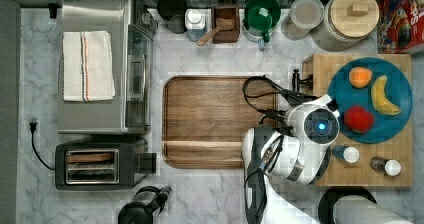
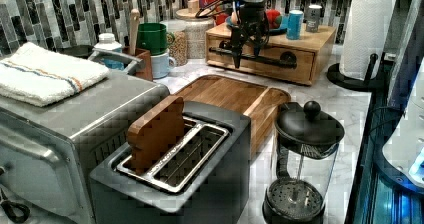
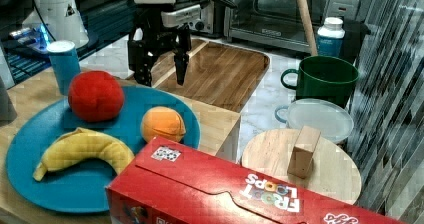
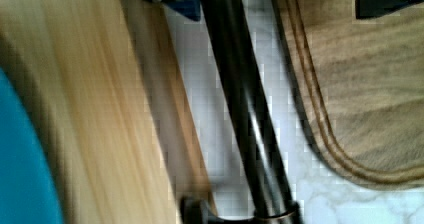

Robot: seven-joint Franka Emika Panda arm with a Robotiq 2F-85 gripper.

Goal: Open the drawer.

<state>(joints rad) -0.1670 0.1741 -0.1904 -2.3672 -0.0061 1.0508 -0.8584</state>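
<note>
Drawer of light bamboo-coloured wood looks shut, its long black bar handle straddled ungripped by the spread-fingered tool; pulling remains.

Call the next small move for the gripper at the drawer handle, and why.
Probably close the jaws on the bar handle. The gripper hangs at the front of the drawer with jaws open; in the wrist view the bar runs between them, one to either side. The drawer looks shut.

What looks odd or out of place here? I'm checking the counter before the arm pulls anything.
One oddity: a wooden block stands in the toaster slot where bread would go. Nothing looks spilled or damaged.
</note>
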